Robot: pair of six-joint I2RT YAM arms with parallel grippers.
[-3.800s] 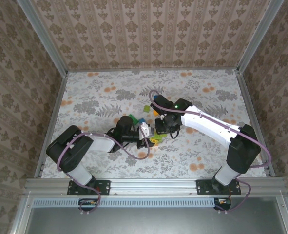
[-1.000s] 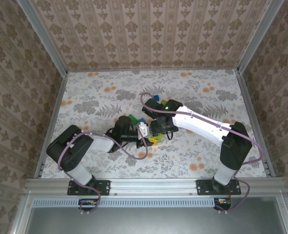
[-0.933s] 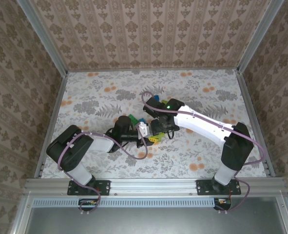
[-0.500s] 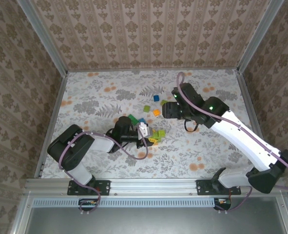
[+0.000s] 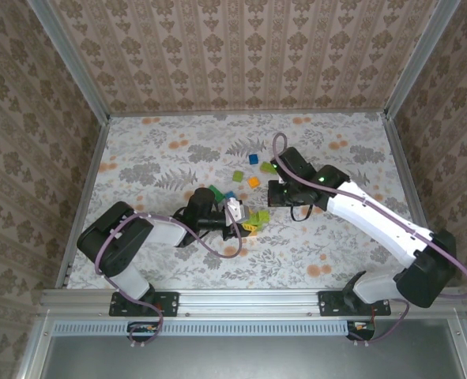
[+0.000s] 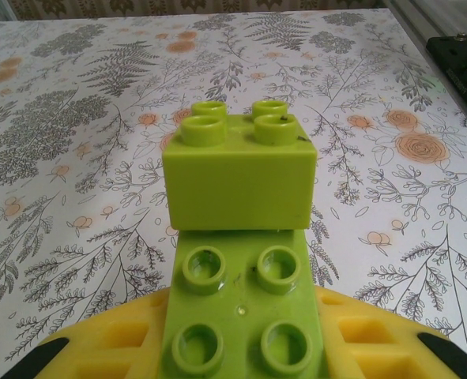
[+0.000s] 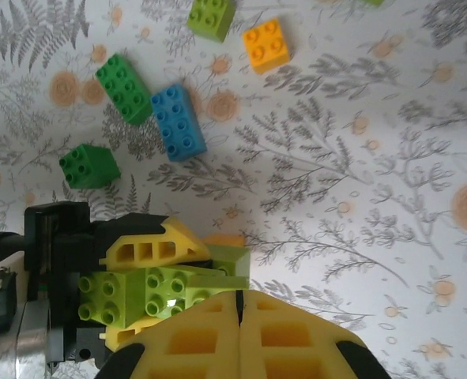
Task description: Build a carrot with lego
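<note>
My left gripper point(image 5: 245, 222) is shut on the carrot point(image 5: 257, 218), a lime-green build held just above the table. In the left wrist view a flat lime brick point(image 6: 241, 316) lies between my yellow fingers point(image 6: 99, 347), with a square lime brick point(image 6: 239, 178) stacked on its far end. My right gripper point(image 5: 276, 193) hangs above and to the back right of the build, shut and empty. Its two yellow pads point(image 7: 296, 339) are pressed together; a bit of orange point(image 7: 225, 239) shows behind the build. Loose lego lies further back.
Loose bricks lie behind the grippers: orange point(image 7: 266, 45), lime point(image 7: 211, 16), blue point(image 7: 178, 121) and two dark green point(image 7: 124, 87) point(image 7: 88, 166). From above I also see a blue brick point(image 5: 253, 158) and a green one point(image 5: 266, 166). Metal rails point(image 5: 87, 189) edge the flowered table.
The right gripper left the build, swung up and to the back right, then came partway back toward it and shut with nothing in it. The left gripper kept still with the build.
</note>
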